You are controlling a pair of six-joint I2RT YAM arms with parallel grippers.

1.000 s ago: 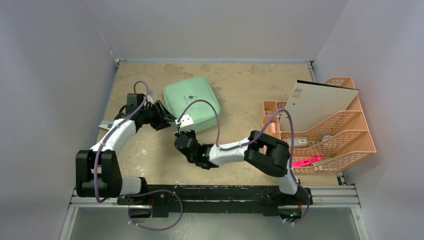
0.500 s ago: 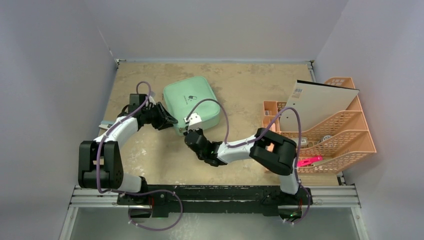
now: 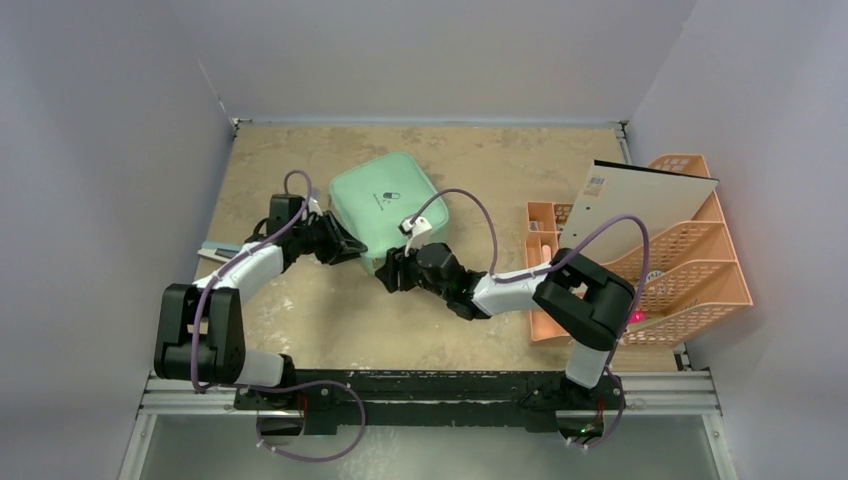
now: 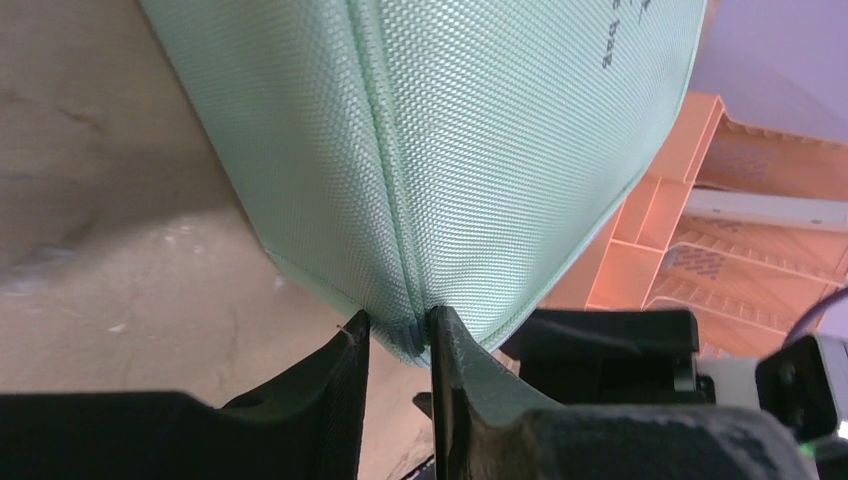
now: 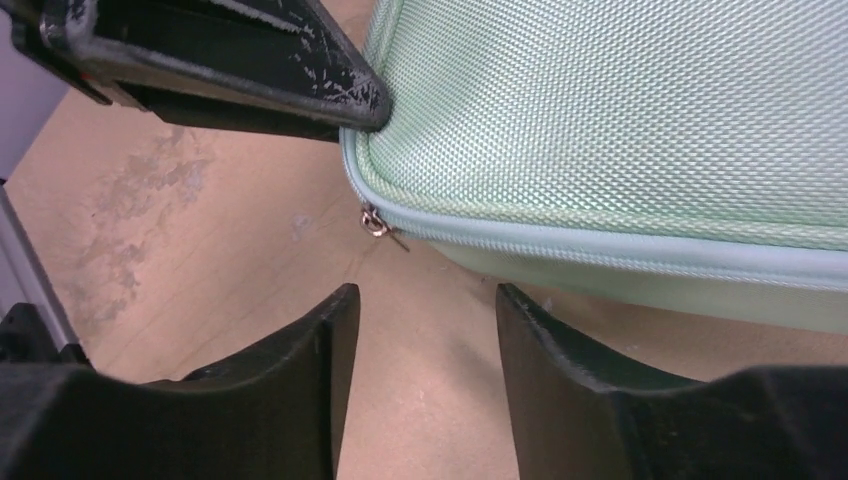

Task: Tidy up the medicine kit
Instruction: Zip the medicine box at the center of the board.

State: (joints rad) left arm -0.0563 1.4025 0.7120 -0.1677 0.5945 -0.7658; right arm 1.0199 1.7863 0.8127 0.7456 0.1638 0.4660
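Note:
The medicine kit [image 3: 388, 203], a mint-green zipped case with a small pill logo, lies closed on the tan table. My left gripper [image 3: 357, 251] is shut on its near-left corner. In the left wrist view the two fingertips pinch the corner seam of the medicine kit [image 4: 470, 150], with the left gripper [image 4: 400, 335] squeezing the fabric. My right gripper [image 3: 389, 272] stands open just in front of the case's near edge. In the right wrist view the right gripper [image 5: 425, 300] has only bare table between its fingers. The small metal zipper pull [image 5: 376, 222] hangs at the corner just beyond them.
A peach lattice rack [image 3: 700, 275] stands at the right edge, with a white board [image 3: 640, 205] leaning in it. The rack [image 4: 720, 230] also shows behind the case in the left wrist view. A flat item [image 3: 212, 250] lies at the table's left edge.
The left gripper has closed on the case's corner. The right arm moved slightly right along the case's near edge and opened its jaws. The case shifted slightly right.

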